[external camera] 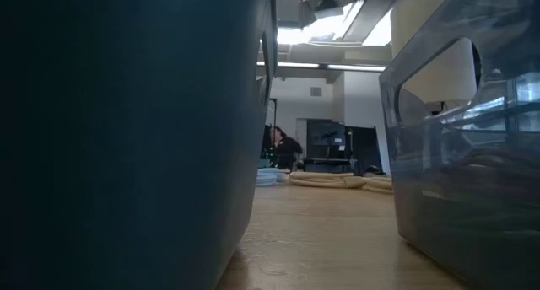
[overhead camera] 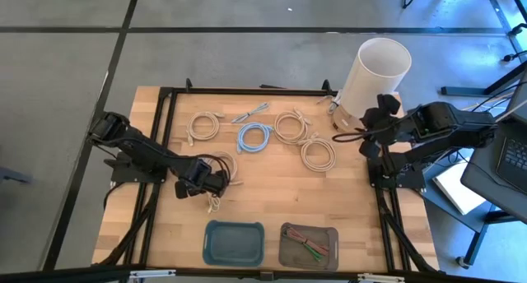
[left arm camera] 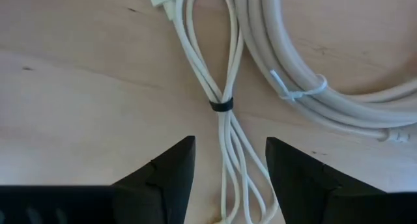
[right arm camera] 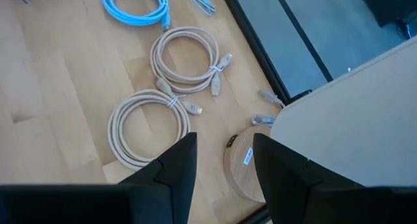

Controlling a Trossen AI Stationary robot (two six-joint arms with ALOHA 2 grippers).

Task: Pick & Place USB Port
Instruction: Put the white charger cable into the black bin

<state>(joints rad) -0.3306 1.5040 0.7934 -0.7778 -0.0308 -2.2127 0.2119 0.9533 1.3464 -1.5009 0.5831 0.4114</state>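
Left claw: the left gripper [left arm camera: 227, 178] is low over the worktop near its left edge, with its two fingers apart and nothing held.
USB cable: the small white USB cable [left arm camera: 221, 103] lies flat on the wood, tied in the middle by a black band [left arm camera: 221, 106]. Its strands run right between the open fingers. It is just beside a bigger cream coil [left arm camera: 326, 87].
Right claw: the right gripper [right arm camera: 225, 168] waits up high at the right edge, near the tall white tube [overhead camera: 372, 77]. Its fingers are apart and it holds nothing.
Step in hand: I think the left claw is about to pinch the small cable.
How to do it well: go straight down, close on the strands near the black band, and keep clear of the cream coil so it does not come up too.
Count of cables: four cream coils, one blue coil [overhead camera: 254, 137], one thin blue cable [overhead camera: 250, 113], one small white one.
Count of trays: two at the front edge, a blue tray [overhead camera: 234, 243] and a grey tray [overhead camera: 309, 245] with thin coloured bits in it.
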